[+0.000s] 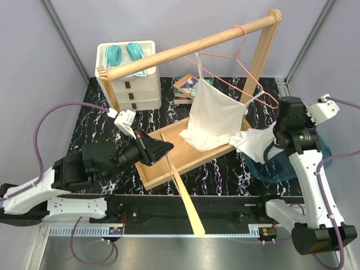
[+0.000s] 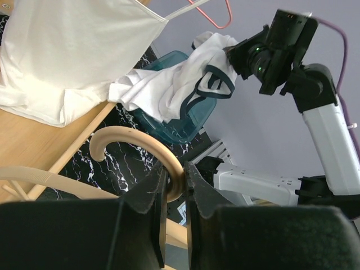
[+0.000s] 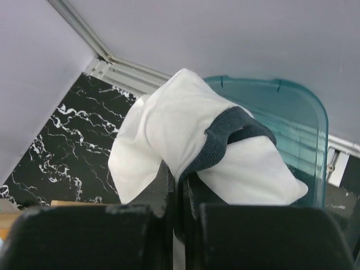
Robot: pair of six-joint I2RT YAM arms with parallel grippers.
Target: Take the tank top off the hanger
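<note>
The removal looked all but done: the tank top (image 3: 169, 129) — white with dark trim at its openings — hung bunched from the right fingers (image 3: 163, 194), which were pinched shut on the cloth just beside that trim, and none of it appeared to be on the wooden hanger (image 1: 183, 197). The left fingers (image 2: 157, 191) were closed narrowly around the curved hook of that hanger, whose long arm slanted down over the near rim of the wooden tray (image 1: 169, 171) towards the front of the bench (image 1: 101, 124). From the left wrist view the tank top trailed into the teal bin (image 3: 304, 129), with the held part above and at its far edge, so the next move probably called for the right arm to carry the cloth over the bin's middle and let go, while the left arm kept the hanger clear. Room on the right side was tight. The side wall stood just beside that arm, and the bin sat near the bench's right edge. Towards the middle hung a second white garment (image 1: 216, 115), on a pink wire hanger (image 1: 236, 62) hooked over the rack rail (image 1: 185, 48); its hem rested in the tray, and one of its corners lay near the tank top — a snag seemed possible if the right arm swung inward. Open bench lay on the left, before the drawer unit (image 1: 135, 90).
</note>
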